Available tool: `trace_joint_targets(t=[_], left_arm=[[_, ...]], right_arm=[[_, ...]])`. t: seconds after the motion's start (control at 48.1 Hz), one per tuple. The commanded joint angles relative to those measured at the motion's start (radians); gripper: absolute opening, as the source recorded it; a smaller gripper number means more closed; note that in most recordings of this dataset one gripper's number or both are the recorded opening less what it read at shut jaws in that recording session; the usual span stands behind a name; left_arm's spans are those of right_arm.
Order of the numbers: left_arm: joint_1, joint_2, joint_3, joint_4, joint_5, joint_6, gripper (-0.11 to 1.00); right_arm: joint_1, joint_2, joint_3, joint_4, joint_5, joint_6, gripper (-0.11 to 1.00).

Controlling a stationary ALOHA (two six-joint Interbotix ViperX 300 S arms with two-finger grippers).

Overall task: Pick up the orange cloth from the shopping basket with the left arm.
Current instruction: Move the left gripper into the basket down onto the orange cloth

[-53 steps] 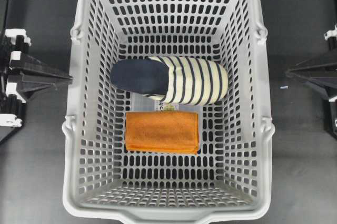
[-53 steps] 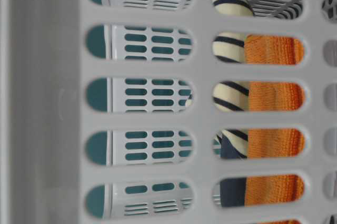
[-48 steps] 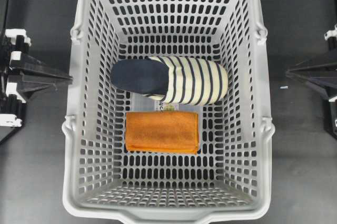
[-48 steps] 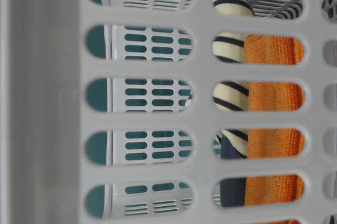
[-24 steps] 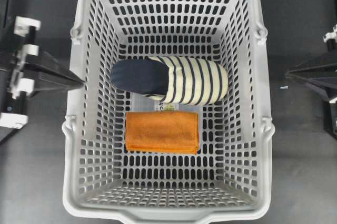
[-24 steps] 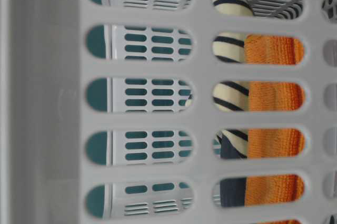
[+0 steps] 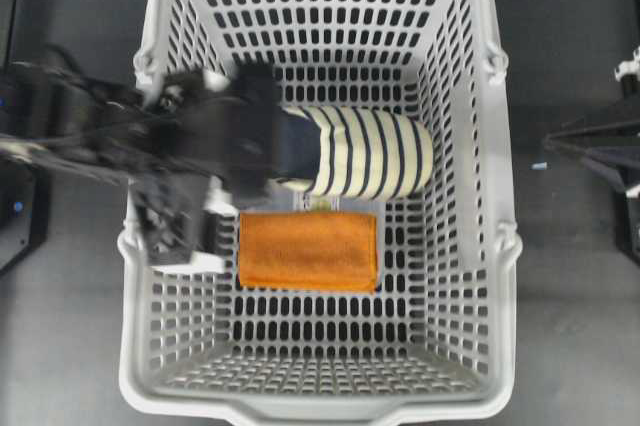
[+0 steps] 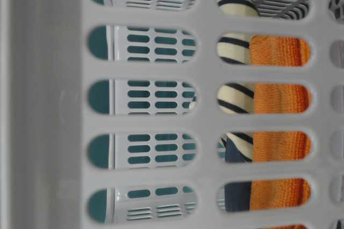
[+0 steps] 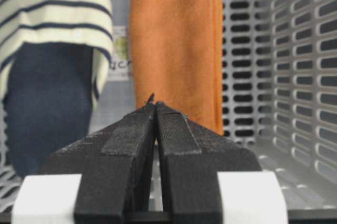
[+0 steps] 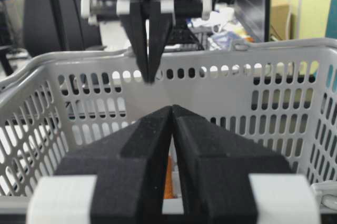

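Observation:
The orange cloth [image 7: 308, 250] lies folded flat on the floor of the shopping basket [image 7: 505, 156], just in front of the striped slipper. My left arm reaches over the basket's left wall, blurred, and its gripper [image 7: 245, 146] hangs above the slipper's navy end. In the left wrist view that gripper [image 9: 156, 103] is shut and holds nothing. The orange cloth [image 9: 174, 50] lies beyond its tips, untouched. The right wrist view shows the left gripper [image 10: 149, 79] pointing down over the far rim. Through the basket wall the table-level view shows the cloth [image 8: 279, 100].
A navy-and-cream striped slipper [image 7: 370, 153] lies across the basket's middle, just beyond the cloth's far edge, with a labelled clear box [image 9: 121, 56] under it. My right gripper [image 7: 547, 140] stays shut outside the basket's right wall [image 10: 210, 92]. The slotted wall [image 9: 300, 77] is close.
The left arm has swung from outside the basket's left side over the rim and into the basket, above the slipper's navy end. Cloth, slipper and right arm have not moved.

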Motion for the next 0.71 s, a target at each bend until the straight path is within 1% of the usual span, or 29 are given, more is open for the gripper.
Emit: trace_joint_targets(t=[0.0,0.083,0.25,0.333,0.395,0.686], left_arm=[[-0.003,0.046,-0.063,0.005,0.012,-0.002,0.05],[-0.009,0.086,-0.080,0.003,0.012,-0.009,0.18],[-0.025,0.138,-0.080,0.005,0.012,-0.072,0.67],[-0.032,0.166,-0.077,0.003,0.011,-0.112,0.86],[-0.037,0.183,-0.072,0.005,0.006,-0.120,0.91],[-0.043,0.265,-0.023,0.005,-0.103,-0.115,0.91]], right_arm=[[-0.002,0.000,-0.005,0.003,-0.005,0.002,0.00],[-0.002,-0.008,0.000,0.003,-0.005,0.002,0.00],[-0.002,-0.014,0.006,0.003,-0.005,0.000,0.00],[-0.002,-0.017,0.006,0.003,-0.005,0.000,0.00],[-0.002,-0.018,0.009,0.003,0.002,0.000,0.00],[-0.005,-0.018,0.008,0.003,0.025,0.000,0.00]])
